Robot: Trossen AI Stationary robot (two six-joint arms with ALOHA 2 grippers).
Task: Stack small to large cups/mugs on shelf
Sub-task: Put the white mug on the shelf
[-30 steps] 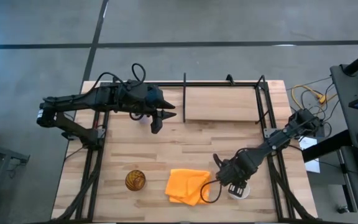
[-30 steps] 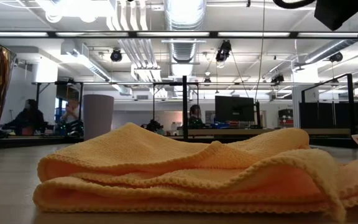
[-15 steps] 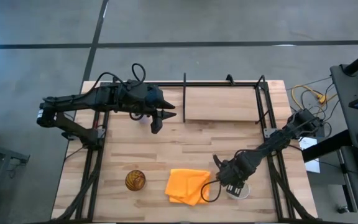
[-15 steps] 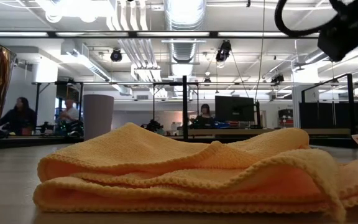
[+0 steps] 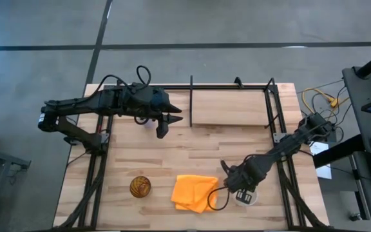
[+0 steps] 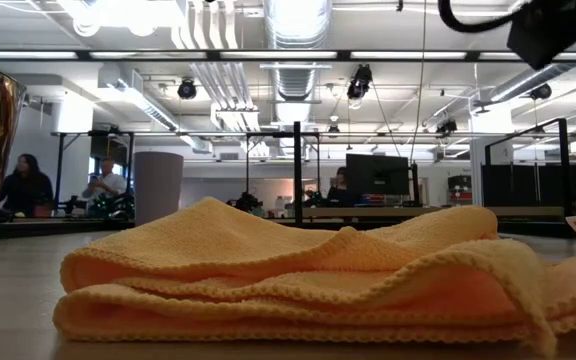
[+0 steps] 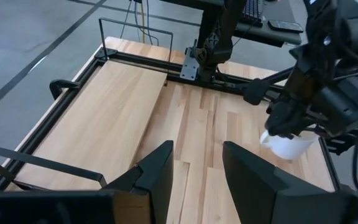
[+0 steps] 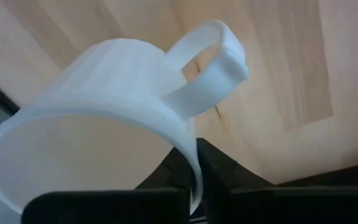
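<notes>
Little is changing over the last second except at the right gripper (image 5: 245,193), which has dipped slightly over the counter's (image 5: 192,148) front edge and just closed on the white mug (image 5: 247,196); in the low view the dark arm mass at the upper right is moving in and out of sight. That small motion suggests the mug is about to be lifted clear of the counter, the first leg of carrying it to the shelf (image 5: 228,108), which is standing bare along the back edge.

In the right wrist view the mug (image 8: 110,130) looks tilted, handle outward, with its rim wall pinched between the two fingers (image 8: 219,171), so the right gripper is clamped on it.

The right arm is reaching in from the counter's right edge, stretched low toward the front, beside the orange cloth (image 5: 194,193). The left arm is waiting near the back-left part of the counter, its gripper (image 5: 166,124) parted and holding nothing, just short of the shelf's black divider (image 5: 191,100).

The amber cup (image 5: 140,187) is standing near the front-left corner. The lavender tumbler (image 6: 158,187) is standing at the back of the counter, mostly hidden beneath the left arm from above.
</notes>
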